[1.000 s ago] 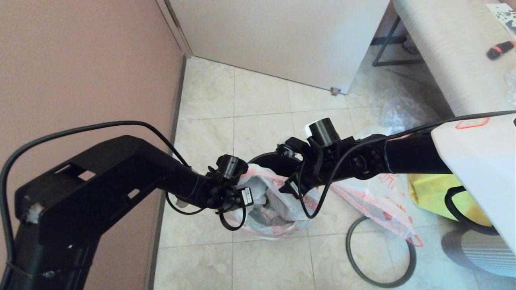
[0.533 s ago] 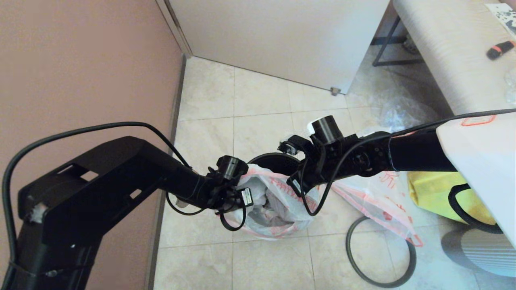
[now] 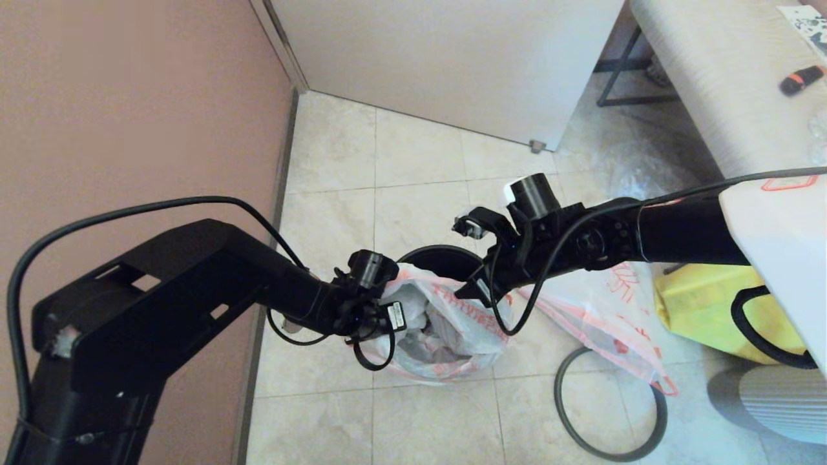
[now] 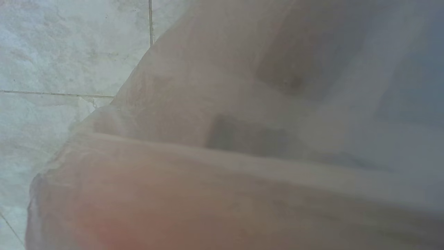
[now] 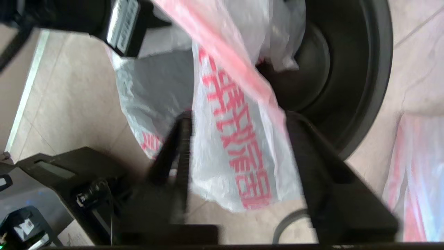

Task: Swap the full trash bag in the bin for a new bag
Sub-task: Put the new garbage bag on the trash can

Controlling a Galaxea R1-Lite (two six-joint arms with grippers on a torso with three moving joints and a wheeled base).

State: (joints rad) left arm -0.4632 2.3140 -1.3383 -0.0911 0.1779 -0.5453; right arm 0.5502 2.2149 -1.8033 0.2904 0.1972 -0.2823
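left gripper is clamped on the full trash bag, still in the bin, right gripper spread around its rim; the new bag lies unfitted.

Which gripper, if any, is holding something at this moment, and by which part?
The left gripper is shut on the full trash bag, pinching its rim on the left side. The right gripper is open beside the bag's pink band, holding nothing.

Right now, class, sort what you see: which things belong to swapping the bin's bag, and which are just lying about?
Job: full trash bag; bin; grey hoop; new bag; left end effector; right end effector.
Lying about: yellow fabric bag; clear crinkly bag; black-and-orange marker.
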